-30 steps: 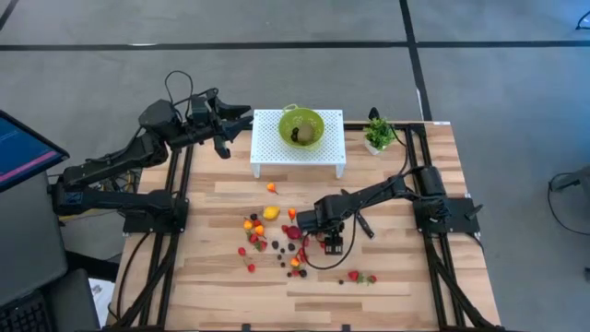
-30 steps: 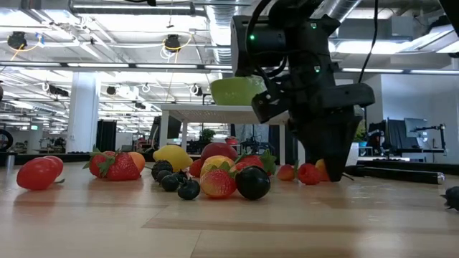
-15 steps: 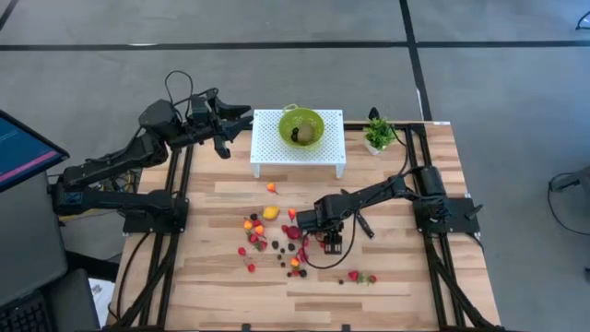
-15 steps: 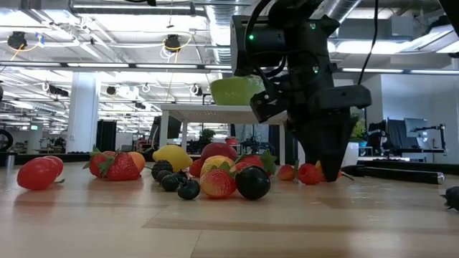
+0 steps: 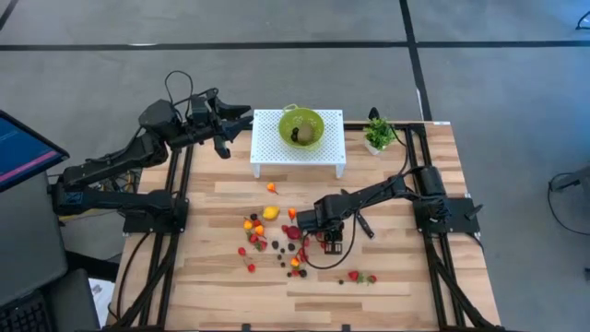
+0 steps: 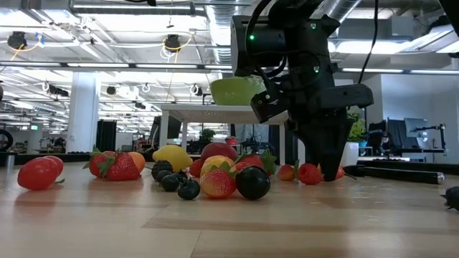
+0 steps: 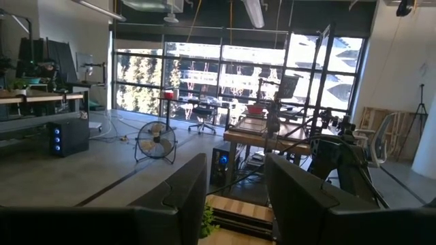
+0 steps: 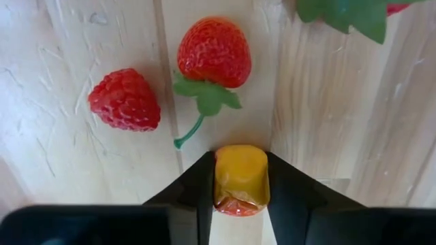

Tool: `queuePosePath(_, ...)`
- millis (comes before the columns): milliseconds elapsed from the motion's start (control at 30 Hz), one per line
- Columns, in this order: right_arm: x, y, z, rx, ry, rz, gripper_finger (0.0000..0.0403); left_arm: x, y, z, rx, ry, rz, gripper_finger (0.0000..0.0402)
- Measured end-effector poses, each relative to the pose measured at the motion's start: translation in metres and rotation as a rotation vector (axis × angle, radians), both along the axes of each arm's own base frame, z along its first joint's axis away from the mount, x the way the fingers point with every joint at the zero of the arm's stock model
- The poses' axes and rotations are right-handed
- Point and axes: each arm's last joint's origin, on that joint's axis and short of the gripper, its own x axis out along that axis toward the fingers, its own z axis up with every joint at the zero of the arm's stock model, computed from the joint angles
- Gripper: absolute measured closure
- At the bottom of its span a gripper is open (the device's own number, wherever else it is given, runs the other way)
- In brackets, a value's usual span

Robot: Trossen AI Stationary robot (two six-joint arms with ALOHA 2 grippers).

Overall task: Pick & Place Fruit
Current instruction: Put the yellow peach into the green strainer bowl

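Wooden table (image 5: 396,277): scattered fruit (image 5: 267,231) mid-surface, white stand (image 5: 297,152), potted plant (image 5: 378,135), possibly knife.

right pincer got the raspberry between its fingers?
No. In the right wrist view the right pincer clamps a yellow-orange fruit piece; the raspberry lies free on the table beside a strawberry.

Two dark jointed arms trailing black cables; a green indicator light.

1 green bowl (image 5: 301,128), 1 white stand (image 5: 298,154), 1 potted plant (image 5: 378,134), 2 arms.
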Motion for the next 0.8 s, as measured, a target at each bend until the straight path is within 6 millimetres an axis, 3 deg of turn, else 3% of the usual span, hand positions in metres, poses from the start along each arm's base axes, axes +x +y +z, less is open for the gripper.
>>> queuePosePath(200,0.000,0.000,0.000,0.000,0.003,0.000,0.0287,0.000,0.000,0.000,0.000,0.000,0.000,0.0259)
queuePosePath(433,-0.002,-0.008,0.010,0.009,-0.001,-0.021,0.0298,0.000,0.000,0.000,0.000,0.000,0.000,0.0259)
queuePosePath(600,-0.002,-0.021,0.034,0.020,-0.073,-0.036,0.0298,0.000,0.000,0.000,0.000,0.000,0.000,0.0259)
queuePosePath(800,0.016,-0.041,0.086,0.037,-0.329,-0.033,0.0295,0.000,0.000,0.000,0.000,0.000,0.000,0.0259)
